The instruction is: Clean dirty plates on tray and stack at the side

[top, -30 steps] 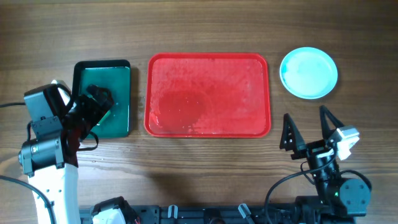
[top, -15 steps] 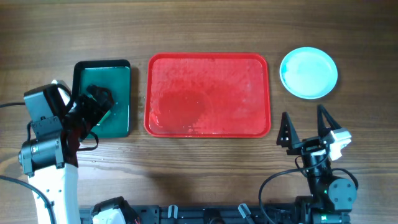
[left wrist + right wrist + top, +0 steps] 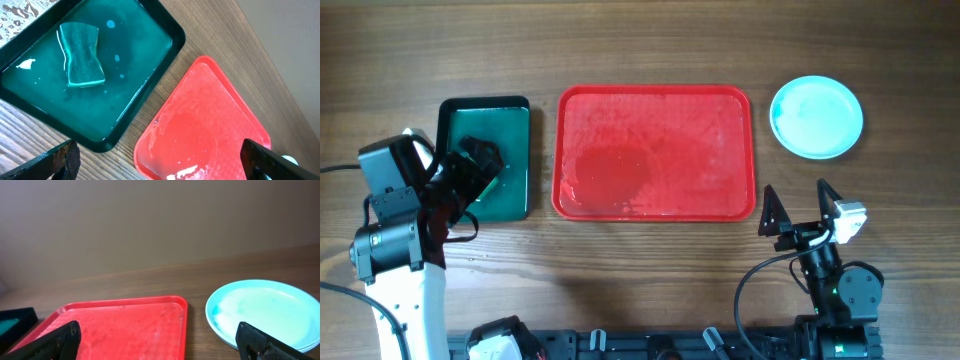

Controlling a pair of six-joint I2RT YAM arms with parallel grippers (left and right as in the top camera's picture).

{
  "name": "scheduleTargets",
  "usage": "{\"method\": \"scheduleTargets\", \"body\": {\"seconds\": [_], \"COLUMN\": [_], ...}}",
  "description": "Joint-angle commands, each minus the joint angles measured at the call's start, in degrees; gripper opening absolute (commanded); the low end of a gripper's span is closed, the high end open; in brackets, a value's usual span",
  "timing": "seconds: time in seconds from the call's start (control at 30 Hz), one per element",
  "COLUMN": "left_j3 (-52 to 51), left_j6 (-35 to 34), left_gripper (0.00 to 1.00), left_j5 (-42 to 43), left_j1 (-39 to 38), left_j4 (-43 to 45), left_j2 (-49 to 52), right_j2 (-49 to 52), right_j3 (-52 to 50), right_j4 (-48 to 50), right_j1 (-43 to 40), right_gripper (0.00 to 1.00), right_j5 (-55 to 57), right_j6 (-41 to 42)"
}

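Note:
The red tray (image 3: 655,150) lies at the table's middle, wet and holding no plates; it also shows in the left wrist view (image 3: 210,125) and the right wrist view (image 3: 115,325). A light turquoise plate (image 3: 816,117) rests on the wood to the tray's right, and in the right wrist view (image 3: 265,311) a second rim shows under it. The white plate is not visible. My left gripper (image 3: 475,172) is open and empty above the green tray. My right gripper (image 3: 796,205) is open and empty (image 3: 157,342), in front of the gap between red tray and plate.
A dark green black-rimmed tray (image 3: 515,190) stands left of the red tray and holds teal water and a green sponge (image 3: 82,55). The left arm's body (image 3: 390,230) covers the front left. Cables (image 3: 760,290) run by the right arm's base.
My right gripper has shifted a little left, staying open. The left arm, trays and plate have not moved.

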Motion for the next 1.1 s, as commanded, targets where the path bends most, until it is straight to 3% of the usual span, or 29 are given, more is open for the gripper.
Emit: {"method": "scheduleTargets", "body": {"seconds": [0.0,0.27,1.07], "left_j3": [0.07,0.07,0.07], "left_j6": [0.26,0.26,0.26], "left_gripper": [1.00,1.00,1.00], "left_j5": [0.66,0.66,0.66], "left_j1": [-0.24,-0.26,-0.26], "left_j4": [0.15,0.15,0.15], "left_j2": [0.28,0.28,0.28], "right_j2": [-0.66,-0.66,-0.63], "right_j3": [-0.07,-0.07,-0.07], "right_j4": [0.04,-0.02,0.15], "right_j1": [-0.33,-0.35,-0.31], "right_gripper": [1.00,1.00,1.00], "right_j5": [1.18,1.46,1.07], "right_j6": [-4.55,-13.31,-10.21]}}
